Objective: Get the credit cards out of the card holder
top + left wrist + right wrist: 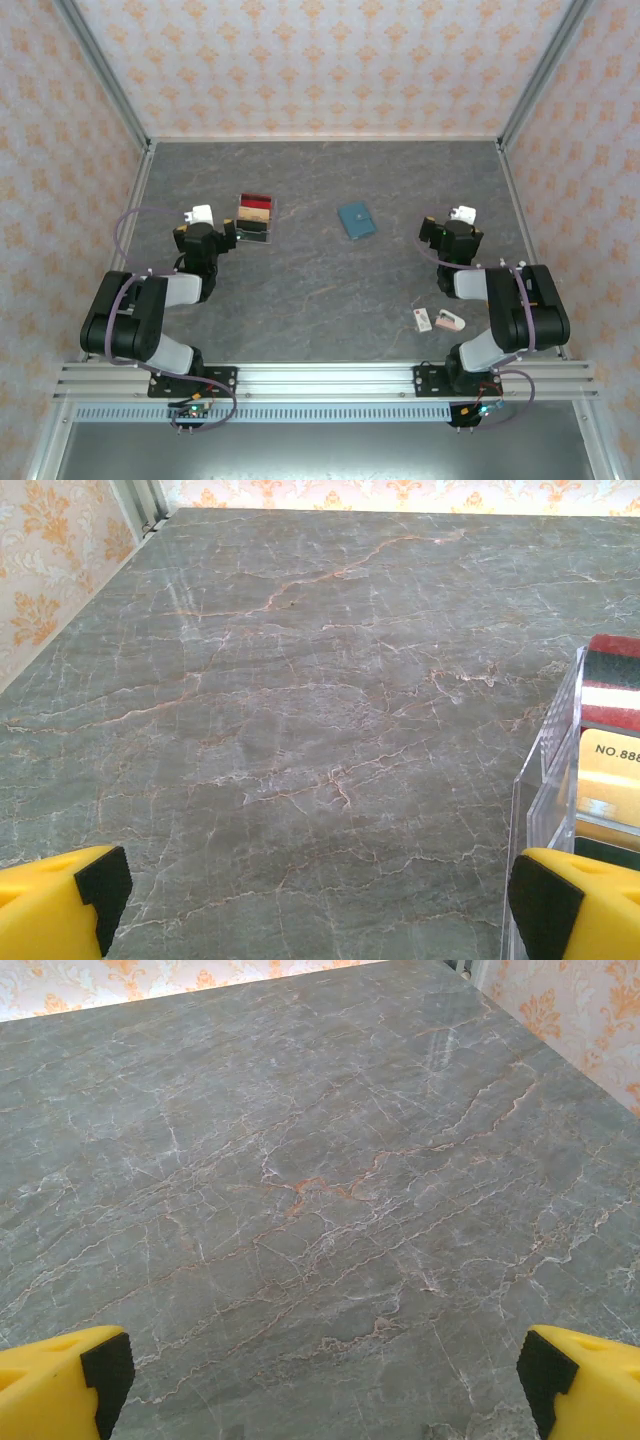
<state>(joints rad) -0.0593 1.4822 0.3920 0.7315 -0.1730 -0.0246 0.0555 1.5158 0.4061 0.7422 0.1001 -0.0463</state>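
Table (330, 290) – veined stone look, faint sheen; tray (545, 770) clear glossy plastic; card holder (356, 220) – matt.

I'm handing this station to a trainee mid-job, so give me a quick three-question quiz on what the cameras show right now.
1. True or false: the card holder lies closed on the table.
2. Fill in: the left fingers and the right fingers stand ____ (open or shut).
3. The clear tray lies nearest to: A the left fingers, B the right fingers, C the card holder.

Key: 1 true; 2 open; 3 A.
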